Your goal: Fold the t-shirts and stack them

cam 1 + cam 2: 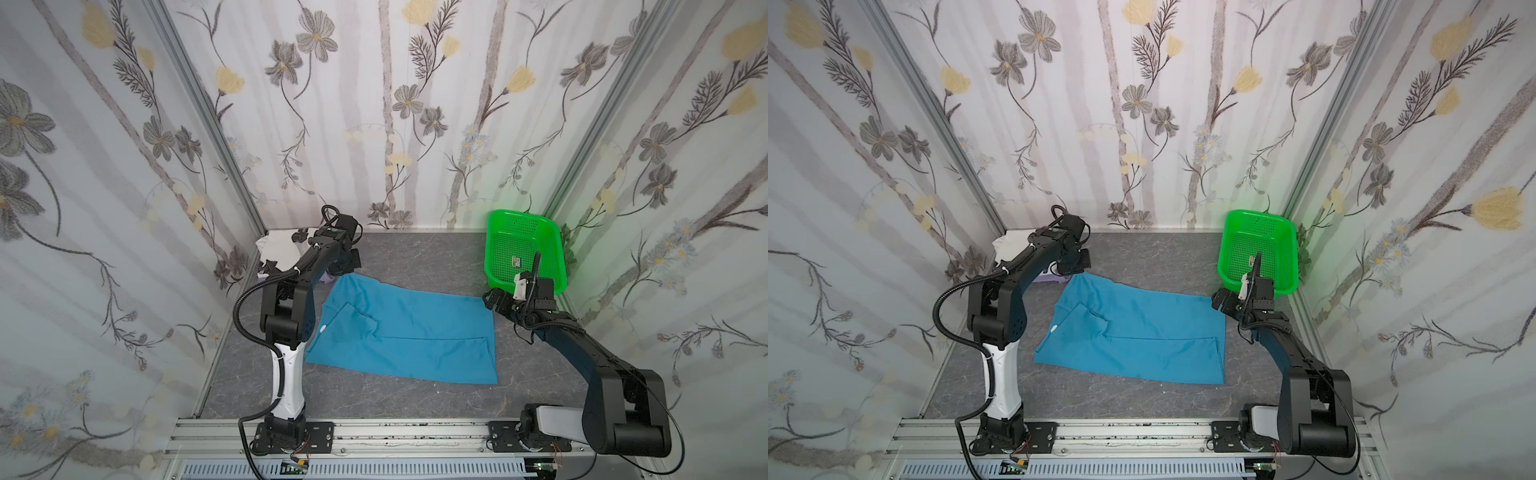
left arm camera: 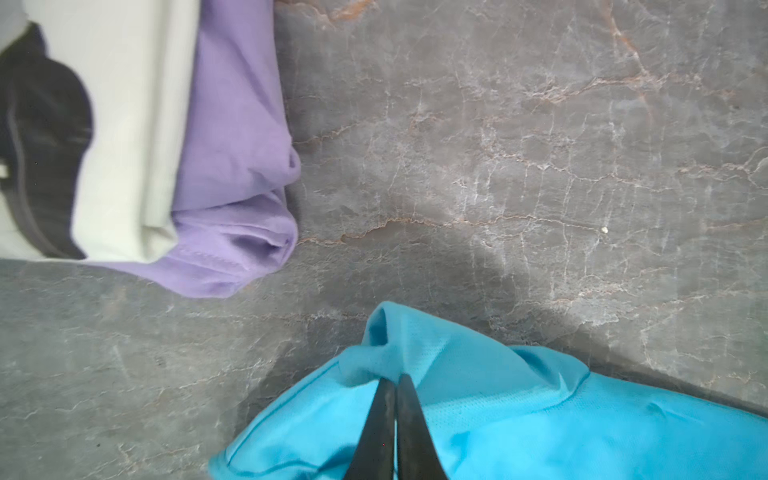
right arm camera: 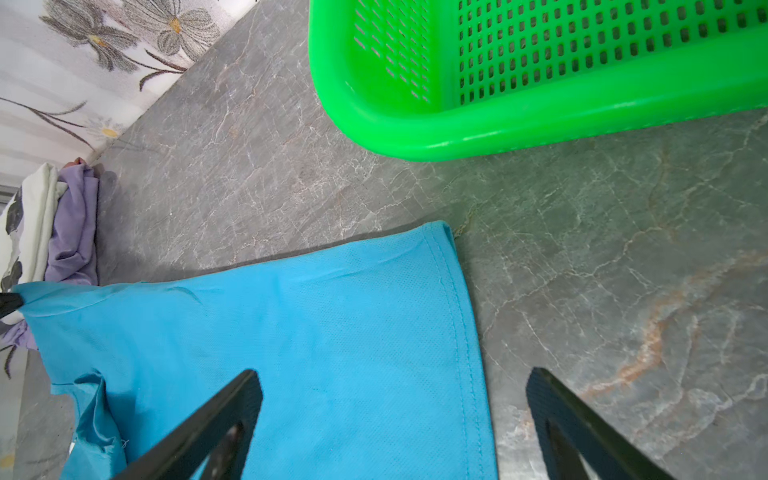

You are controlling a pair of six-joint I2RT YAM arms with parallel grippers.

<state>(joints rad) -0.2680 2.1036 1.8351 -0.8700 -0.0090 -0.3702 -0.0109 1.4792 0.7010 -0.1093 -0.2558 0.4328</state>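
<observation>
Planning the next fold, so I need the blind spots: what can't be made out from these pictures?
- Left gripper: in both top views hidden behind the left arm; the left wrist view shows it, and the right one just its tip, shut on the teal shirt.
- White shirt and lavender shirt: top views, mostly behind that arm; left wrist view, cut by the edge.
- Basket label: top views, too small to read.
</observation>
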